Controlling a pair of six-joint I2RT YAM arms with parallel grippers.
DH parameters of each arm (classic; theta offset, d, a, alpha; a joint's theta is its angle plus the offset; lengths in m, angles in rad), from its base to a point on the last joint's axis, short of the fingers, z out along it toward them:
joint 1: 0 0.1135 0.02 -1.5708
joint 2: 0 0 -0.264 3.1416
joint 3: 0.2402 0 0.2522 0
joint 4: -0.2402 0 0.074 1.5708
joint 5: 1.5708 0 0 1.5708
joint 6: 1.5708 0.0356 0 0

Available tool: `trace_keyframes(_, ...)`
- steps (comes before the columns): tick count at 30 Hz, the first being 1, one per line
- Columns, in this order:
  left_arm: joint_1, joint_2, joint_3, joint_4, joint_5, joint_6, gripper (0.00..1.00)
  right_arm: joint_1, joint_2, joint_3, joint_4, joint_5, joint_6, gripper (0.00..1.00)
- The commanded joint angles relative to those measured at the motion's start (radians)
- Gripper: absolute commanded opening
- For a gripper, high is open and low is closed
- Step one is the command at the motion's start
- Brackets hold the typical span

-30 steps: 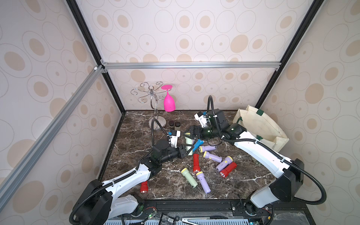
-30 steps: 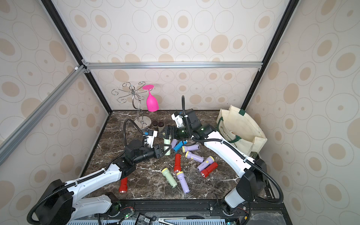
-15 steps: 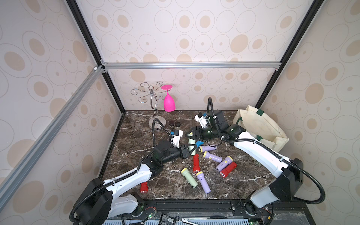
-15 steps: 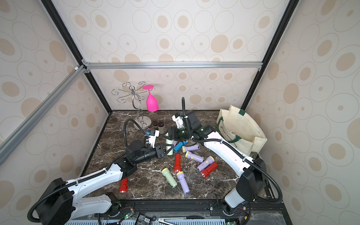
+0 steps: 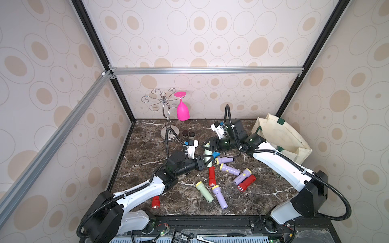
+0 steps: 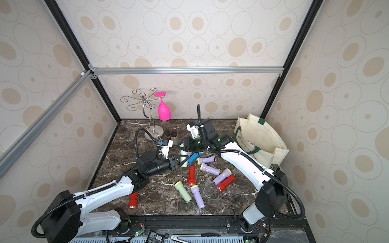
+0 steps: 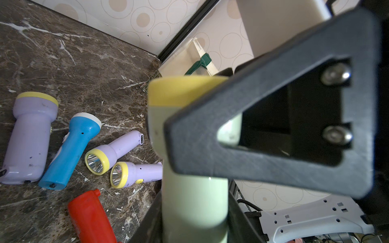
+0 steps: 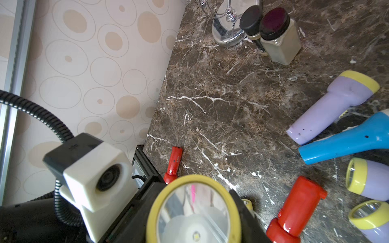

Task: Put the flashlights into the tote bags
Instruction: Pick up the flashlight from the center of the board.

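Pale-green plastic flashlight (image 5: 208, 152) is newly clamped by the right gripper (image 5: 207, 145), the left gripper (image 5: 208, 161) still bracketing it, grip unclear: a handover before bagging.

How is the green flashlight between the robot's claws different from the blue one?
The green flashlight stands roughly upright between the left claw and right claw; the blue flashlight lies flat on the table. The green flashlight's head has a yellow ring; the blue flashlight's is white. Both are small torches with wider heads.
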Motion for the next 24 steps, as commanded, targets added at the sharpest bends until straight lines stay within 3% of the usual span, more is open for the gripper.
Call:
trace_keyframes(1, -0.011, 0.001, 0.053, -0.012, -0.033, 0.027, 0.7, -0.025, -0.026, 0.04, -0.068, 0.025, -0.051, 0.0)
trace_keyframes(3, -0.011, 0.004, 0.064, -0.05, -0.041, 0.047, 0.88, -0.056, -0.044, 0.048, -0.114, 0.051, -0.085, 0.0)
trace_keyframes(5, -0.011, 0.005, 0.074, -0.082, -0.047, 0.064, 0.99, -0.095, -0.064, 0.053, -0.151, 0.067, -0.116, 0.0)
trace_keyframes(10, -0.011, 0.01, 0.1, -0.175, -0.084, 0.108, 1.0, -0.222, -0.082, 0.129, -0.295, 0.11, -0.234, 0.0)
trace_keyframes(18, -0.01, 0.052, 0.176, -0.379, -0.173, 0.181, 1.0, -0.446, 0.002, 0.413, -0.597, 0.215, -0.495, 0.0)
trace_keyframes(24, -0.01, 0.061, 0.169, -0.369, -0.173, 0.167, 1.0, -0.56, 0.07, 0.559, -0.677, 0.283, -0.567, 0.0)
